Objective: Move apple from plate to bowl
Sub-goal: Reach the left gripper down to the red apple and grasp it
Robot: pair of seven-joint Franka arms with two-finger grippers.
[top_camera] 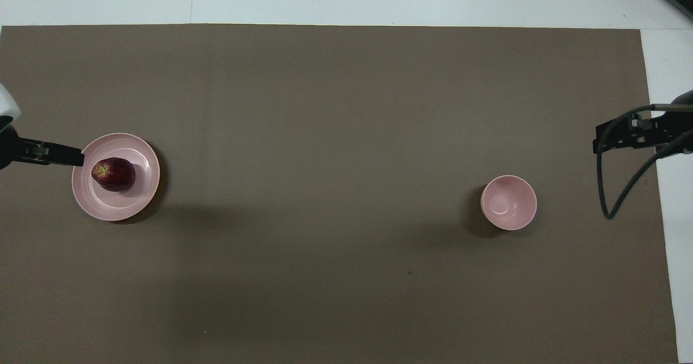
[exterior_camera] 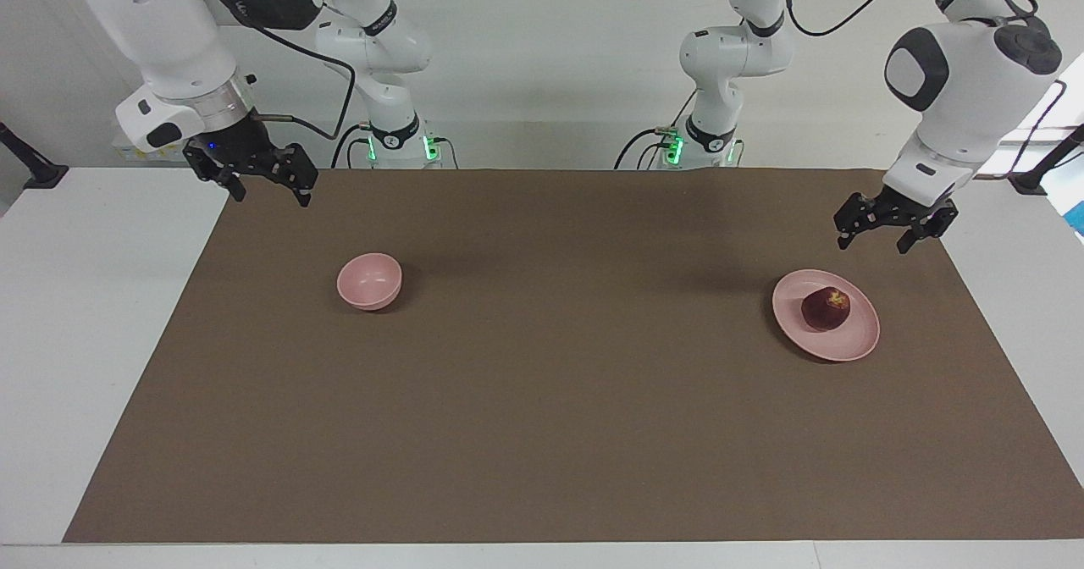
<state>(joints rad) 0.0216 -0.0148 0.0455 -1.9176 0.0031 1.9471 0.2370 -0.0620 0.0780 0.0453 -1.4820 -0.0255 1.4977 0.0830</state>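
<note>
The dark-red apple [exterior_camera: 826, 308] lies on the pale-pink plate [exterior_camera: 851, 345] toward the left arm's end of the table. Both also show in the overhead view: the apple [top_camera: 113, 174] and the plate [top_camera: 116, 209]. The small deep pink bowl [exterior_camera: 369, 281] stands empty toward the right arm's end and shows in the overhead view too [top_camera: 509, 202]. My left gripper [exterior_camera: 875, 240] is open and empty, raised over the mat by the plate's rim [top_camera: 65, 155], clear of the apple. My right gripper [exterior_camera: 269, 190] is open and empty, raised over the mat's edge, apart from the bowl.
A brown mat [exterior_camera: 542, 400] covers most of the white table [exterior_camera: 85, 298]. A black cable [top_camera: 617, 190] loops down from the right arm beside the bowl. Black stands [exterior_camera: 34, 167] sit at both ends of the table.
</note>
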